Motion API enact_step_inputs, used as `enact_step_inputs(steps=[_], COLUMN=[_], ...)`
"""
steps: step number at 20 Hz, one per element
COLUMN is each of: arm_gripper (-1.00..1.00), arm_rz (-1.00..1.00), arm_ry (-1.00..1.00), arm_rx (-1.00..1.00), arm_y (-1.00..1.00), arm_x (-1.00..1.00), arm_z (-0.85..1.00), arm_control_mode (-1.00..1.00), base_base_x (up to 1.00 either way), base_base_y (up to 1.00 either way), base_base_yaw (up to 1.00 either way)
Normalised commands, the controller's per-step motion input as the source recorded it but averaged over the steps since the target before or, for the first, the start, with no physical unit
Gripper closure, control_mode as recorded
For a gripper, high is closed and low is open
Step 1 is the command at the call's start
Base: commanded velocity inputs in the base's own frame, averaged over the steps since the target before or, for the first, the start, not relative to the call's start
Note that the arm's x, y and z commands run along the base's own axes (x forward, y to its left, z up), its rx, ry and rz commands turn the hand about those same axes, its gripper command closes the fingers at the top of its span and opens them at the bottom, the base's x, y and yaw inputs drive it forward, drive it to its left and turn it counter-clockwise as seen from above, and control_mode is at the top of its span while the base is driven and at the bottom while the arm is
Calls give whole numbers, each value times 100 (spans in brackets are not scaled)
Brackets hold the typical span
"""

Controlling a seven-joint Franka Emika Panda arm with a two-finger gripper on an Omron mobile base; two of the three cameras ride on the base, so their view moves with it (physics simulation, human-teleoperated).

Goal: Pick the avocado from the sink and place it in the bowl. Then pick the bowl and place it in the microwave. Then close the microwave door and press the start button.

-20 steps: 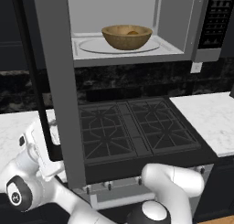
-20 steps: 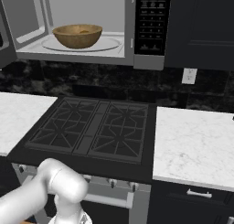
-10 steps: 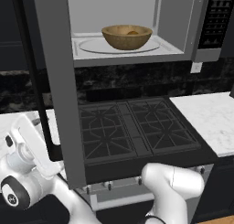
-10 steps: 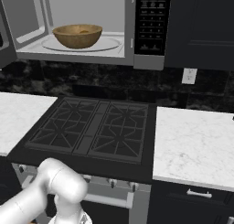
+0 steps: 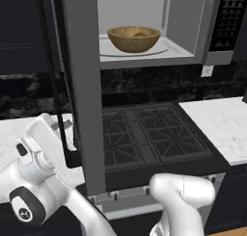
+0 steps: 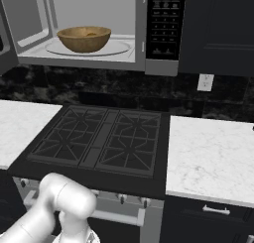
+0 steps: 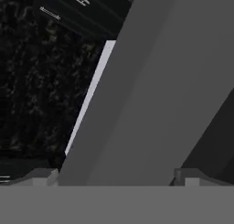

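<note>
I'm seeing the bowl (image 5: 133,38) sitting on the turntable inside the microwave (image 6: 104,24), avocado (image 5: 139,34) in it. My claw (image 7: 116,175) — fingers spread wide, gripping nothing — is facing the open door (image 5: 82,85), presumably to push it shut.

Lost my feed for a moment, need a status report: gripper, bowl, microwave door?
Gripper open, jaws either side of the microwave door edge. Bowl on the turntable inside the microwave, avocado in it. Door open. No obstruction seen.
</note>
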Motion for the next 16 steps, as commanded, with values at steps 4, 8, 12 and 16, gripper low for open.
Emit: enact_step_inputs(steps=[4,8,12,16], arm_gripper=[-100,-100,-100,-100], arm_rz=[20,22,21,22], arm_ry=[-8,-5,0,0], arm_rx=[3,5,8,8], arm_y=[-79,-82,-84,-81], arm_x=[-37,-34,-9,0], arm_z=[44,39,44,43], arm_control_mode=[-100,-100,-100,-100], base_base_x=[0,0,0,0], base_base_y=[0,0,0,0], base_base_yaw=[0,0,0,0])
